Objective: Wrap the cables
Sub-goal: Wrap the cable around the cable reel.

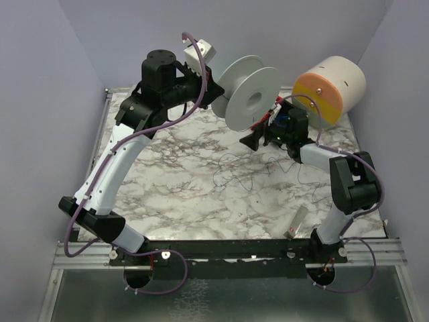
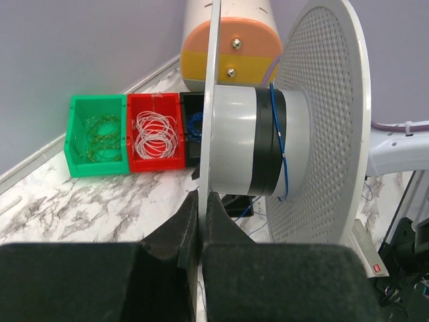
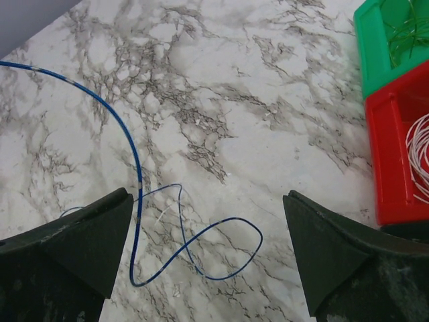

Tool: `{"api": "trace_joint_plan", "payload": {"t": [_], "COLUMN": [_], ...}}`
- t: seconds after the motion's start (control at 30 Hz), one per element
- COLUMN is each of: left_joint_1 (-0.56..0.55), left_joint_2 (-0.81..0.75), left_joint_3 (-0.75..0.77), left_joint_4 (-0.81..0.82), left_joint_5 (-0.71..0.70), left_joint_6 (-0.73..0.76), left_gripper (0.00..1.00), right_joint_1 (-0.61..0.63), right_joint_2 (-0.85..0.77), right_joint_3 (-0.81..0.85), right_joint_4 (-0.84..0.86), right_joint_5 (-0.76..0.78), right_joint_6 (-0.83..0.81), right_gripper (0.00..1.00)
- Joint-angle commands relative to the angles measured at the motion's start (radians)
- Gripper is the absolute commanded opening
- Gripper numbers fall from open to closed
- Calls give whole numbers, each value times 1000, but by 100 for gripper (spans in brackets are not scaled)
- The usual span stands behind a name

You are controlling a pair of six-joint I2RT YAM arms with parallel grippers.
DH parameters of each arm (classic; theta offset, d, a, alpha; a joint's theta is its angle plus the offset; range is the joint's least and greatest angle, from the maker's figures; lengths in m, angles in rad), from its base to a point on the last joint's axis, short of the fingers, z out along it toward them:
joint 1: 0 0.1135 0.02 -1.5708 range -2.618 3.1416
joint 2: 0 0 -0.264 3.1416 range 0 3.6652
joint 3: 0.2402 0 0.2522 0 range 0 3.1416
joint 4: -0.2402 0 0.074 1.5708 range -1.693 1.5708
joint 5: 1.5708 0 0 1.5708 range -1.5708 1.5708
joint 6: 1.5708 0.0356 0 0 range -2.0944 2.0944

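The left gripper (image 2: 200, 209) clamps the spool (image 2: 234, 141) by its rim at the far edge of the desk (image 1: 181, 194); the right gripper (image 3: 208, 201) hangs spread wide above the thin cable (image 3: 137, 168).

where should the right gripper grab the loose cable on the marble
Probably the single curved strand of the cable, above where its loops cross. Come in nearly level, from the side. The cable's near strand hangs above the table and the right gripper is open facing it, so its fingers can straddle one strand rather than a tangle.
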Motion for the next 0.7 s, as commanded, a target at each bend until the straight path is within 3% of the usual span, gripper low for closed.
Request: {"api": "trace_joint_plan", "payload": {"t": [0.0, 0.07, 0.17, 0.33, 0.37, 0.5, 0.67], "left_joint_1": [12, 15, 22, 31, 32, 37, 39], "left_joint_2": [-16, -17, -21, -28, -31, -51, -75], "left_joint_3": [53, 44, 28, 8, 2, -26, -63], "left_joint_4": [80, 85, 94, 104, 105, 96, 37], "left_joint_5": [60, 69, 81, 92, 92, 23, -48], "left_joint_6": [-38, -45, -55, -66, -66, -41, 65], "left_gripper": [0, 0, 0, 0, 0, 0, 0], "right_joint_1": [7, 8, 8, 8, 8, -9, -114], "right_joint_2": [48, 70, 95, 95, 86, 26, -9], "right_joint_3": [28, 41, 55, 57, 48, 69, 234], "right_joint_4": [88, 115, 151, 167, 173, 88, -216], "right_joint_5": [44, 30, 26, 84, 101, 141, -43], "right_joint_6": [107, 157, 210, 242, 242, 212, 175], "right_gripper": [98, 91, 72, 9, 2, 1, 1]}}
